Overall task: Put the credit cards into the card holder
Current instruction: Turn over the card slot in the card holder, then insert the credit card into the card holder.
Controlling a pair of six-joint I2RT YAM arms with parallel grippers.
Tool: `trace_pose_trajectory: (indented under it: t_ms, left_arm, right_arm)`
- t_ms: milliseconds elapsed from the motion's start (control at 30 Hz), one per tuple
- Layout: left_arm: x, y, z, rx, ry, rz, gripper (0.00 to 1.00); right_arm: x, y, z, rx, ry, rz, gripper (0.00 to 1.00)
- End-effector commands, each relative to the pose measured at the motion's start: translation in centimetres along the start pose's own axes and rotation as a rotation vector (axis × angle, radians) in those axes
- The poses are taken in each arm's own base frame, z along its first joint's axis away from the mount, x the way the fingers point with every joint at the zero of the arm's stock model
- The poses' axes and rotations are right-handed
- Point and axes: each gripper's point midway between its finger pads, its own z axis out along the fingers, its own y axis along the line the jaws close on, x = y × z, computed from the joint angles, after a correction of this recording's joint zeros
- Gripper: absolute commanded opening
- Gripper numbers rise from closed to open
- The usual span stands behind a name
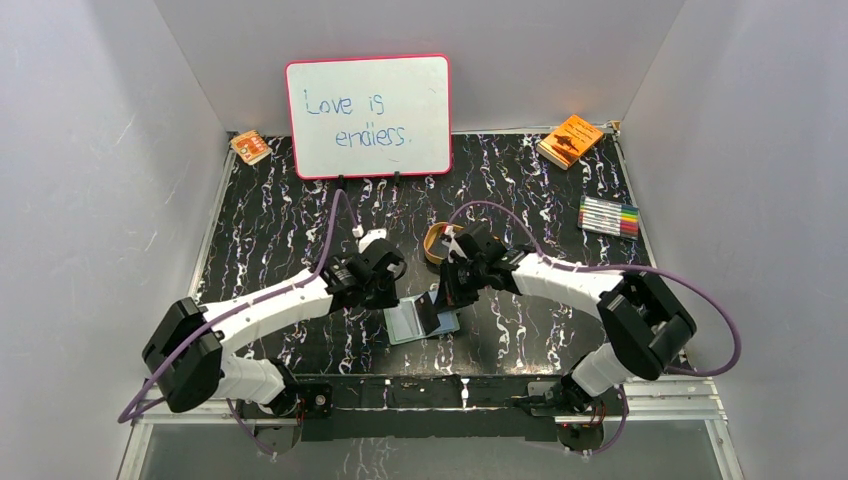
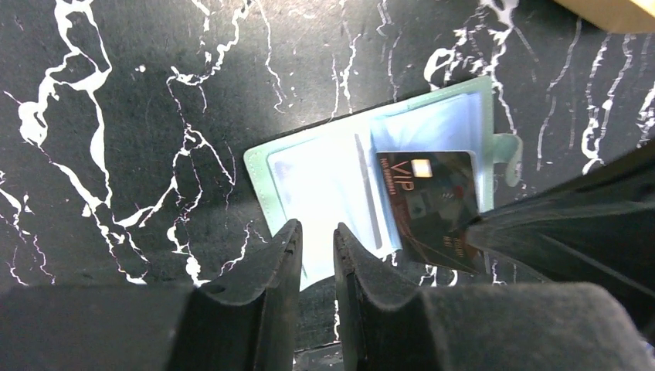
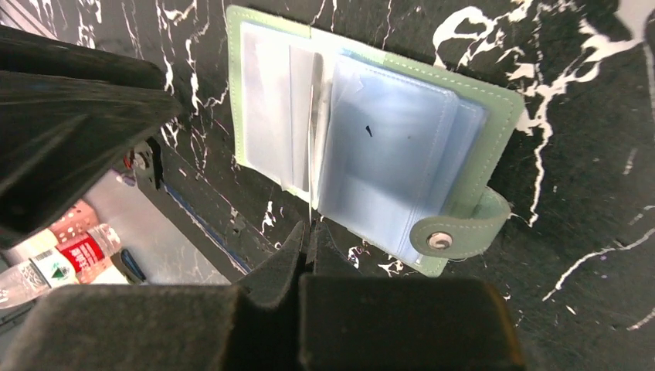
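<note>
The sage-green card holder [image 2: 324, 174] lies open on the black marble table, its pale blue sleeves up and its snap strap [image 3: 456, 232] to one side. A dark credit card [image 2: 432, 201] marked VIP stands tilted over its right half, pinched at one corner by my right gripper [image 3: 309, 232], which is shut on it. From the right wrist the card [image 3: 312, 154] shows edge-on as a thin line between the sleeves. My left gripper [image 2: 317, 232] hovers over the holder's left edge, its fingers a narrow gap apart with nothing between them. From above, both grippers [image 1: 385, 288] [image 1: 455, 285] flank the holder [image 1: 412, 325].
A whiteboard [image 1: 368, 115] stands at the back. An orange booklet [image 1: 570, 140] and a pack of markers [image 1: 608, 215] lie at the back right, a small orange packet [image 1: 250, 147] at the back left. A tan oval loop [image 1: 437, 243] sits just behind the grippers.
</note>
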Motion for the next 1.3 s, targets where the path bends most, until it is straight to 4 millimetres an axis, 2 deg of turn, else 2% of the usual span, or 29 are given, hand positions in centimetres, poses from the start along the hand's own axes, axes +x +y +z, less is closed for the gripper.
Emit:
trace_pose_trajectory:
  t_ms: [0, 167, 400, 567, 867, 1267]
  left_arm:
    - [0.6, 0.0, 1.1, 0.000, 0.005, -0.024, 0.21]
    - [0.9, 0.5, 2.0, -0.037, 0.012, -0.031, 0.20]
    - [1.6, 3.1, 1.8, -0.132, -0.007, -0.073, 0.20]
    - [3.1, 4.7, 2.2, -0.169, 0.020, -0.088, 0.19]
    - [4.5, 4.4, 3.3, -0.160, 0.079, -0.081, 0.15]
    - [5.9, 4.4, 4.4, -0.165, 0.145, -0.060, 0.11]
  right_arm:
    - [-2.5, 0.5, -1.5, 0.018, -0.125, 0.003, 0.00]
    - [-2.5, 0.5, -1.3, -0.009, -0.112, 0.011, 0.00]
    - [-2.7, 1.7, -0.6, -0.090, -0.089, -0.012, 0.00]
    - [-3.1, 2.1, -0.1, -0.116, -0.083, -0.023, 0.00]
    - [-2.5, 1.0, 1.4, -0.100, -0.043, -0.008, 0.00]
    - [-1.6, 0.3, 2.3, -0.102, -0.023, 0.022, 0.00]
